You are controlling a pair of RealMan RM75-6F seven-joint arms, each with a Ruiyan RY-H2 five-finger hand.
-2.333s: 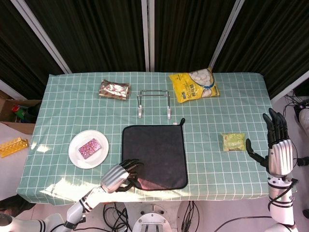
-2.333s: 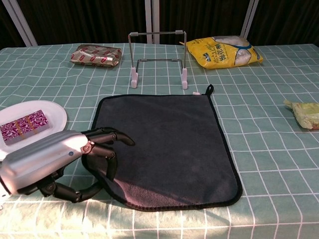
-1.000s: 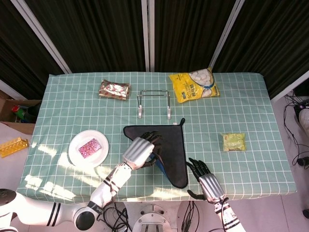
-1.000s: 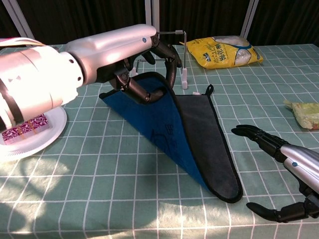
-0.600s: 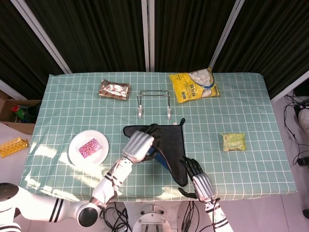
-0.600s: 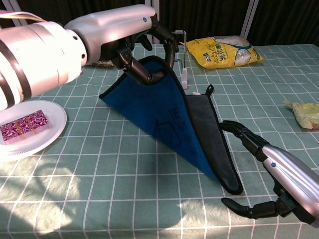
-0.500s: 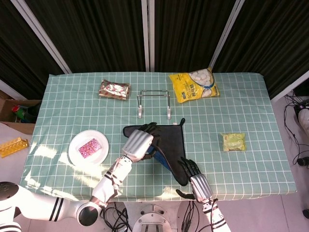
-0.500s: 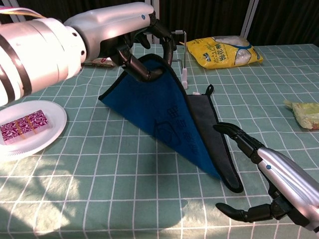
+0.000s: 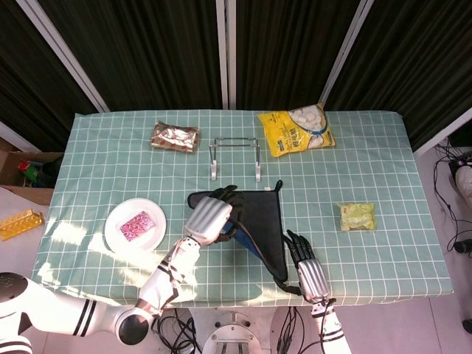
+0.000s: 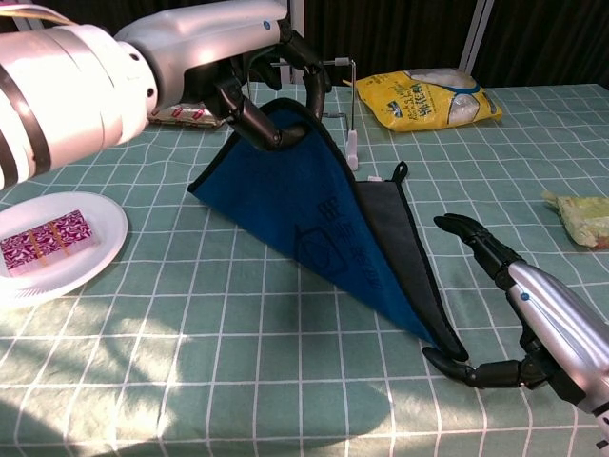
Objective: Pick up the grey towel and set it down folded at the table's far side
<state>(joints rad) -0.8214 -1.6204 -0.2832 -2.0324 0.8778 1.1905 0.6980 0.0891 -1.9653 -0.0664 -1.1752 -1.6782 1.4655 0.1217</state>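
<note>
Two hands work one grey towel (image 10: 381,228) near the middle of the tabletop (image 10: 190,381), toward its near edge. Part of the towel lies flat on the checked cloth; the rest is lifted and turned over, showing a blue underside. The left hand (image 10: 271,81) holds the raised corner, its fingers (image 10: 249,119) curled through and around the fold, so the towel hangs from them in a slanting triangle down to the near right corner. The right hand (image 10: 542,328) hovers beside that low corner with its fingers spread; its thumb tip reaches the towel's black edge, though whether it touches cannot be told. A white plate (image 10: 95,224) with a pink packet sits by the left edge, a wire stand (image 10: 300,105) behind the towel, a yellow bag (image 10: 423,100) toward the far edge.
</note>
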